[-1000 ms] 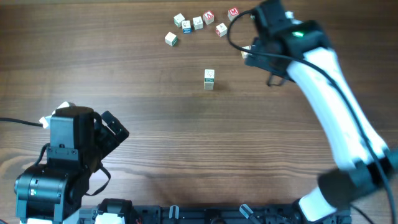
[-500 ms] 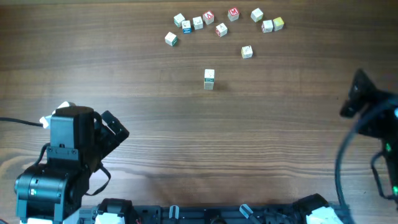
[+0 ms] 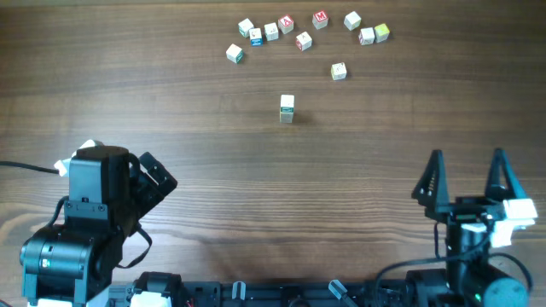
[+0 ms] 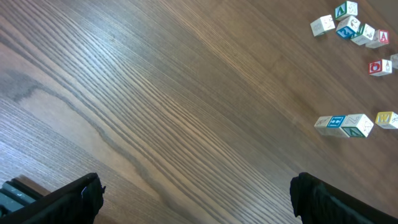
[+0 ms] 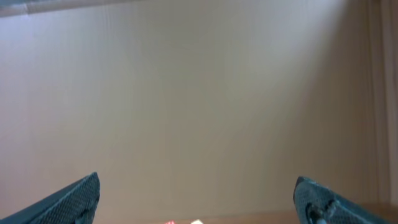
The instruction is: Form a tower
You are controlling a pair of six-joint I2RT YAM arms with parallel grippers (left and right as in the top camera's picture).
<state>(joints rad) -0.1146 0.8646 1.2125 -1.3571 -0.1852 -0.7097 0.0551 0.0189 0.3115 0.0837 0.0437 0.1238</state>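
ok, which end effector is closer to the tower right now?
Left, going by the overhead view. The left end effector sits front-left of the tower; the right end effector is farther off, front-right. Both are open.

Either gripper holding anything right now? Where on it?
Nothing held. Left gripper and right gripper both open, empty; the tower stands alone, untouched.

Tower [image 3: 287, 108] near the desk's [image 3: 256, 188] middle; loose cubes [image 3: 286, 24] behind, toward the far edge; left tool [image 3: 158, 175] and right tool [image 3: 467, 160] by the near corners.
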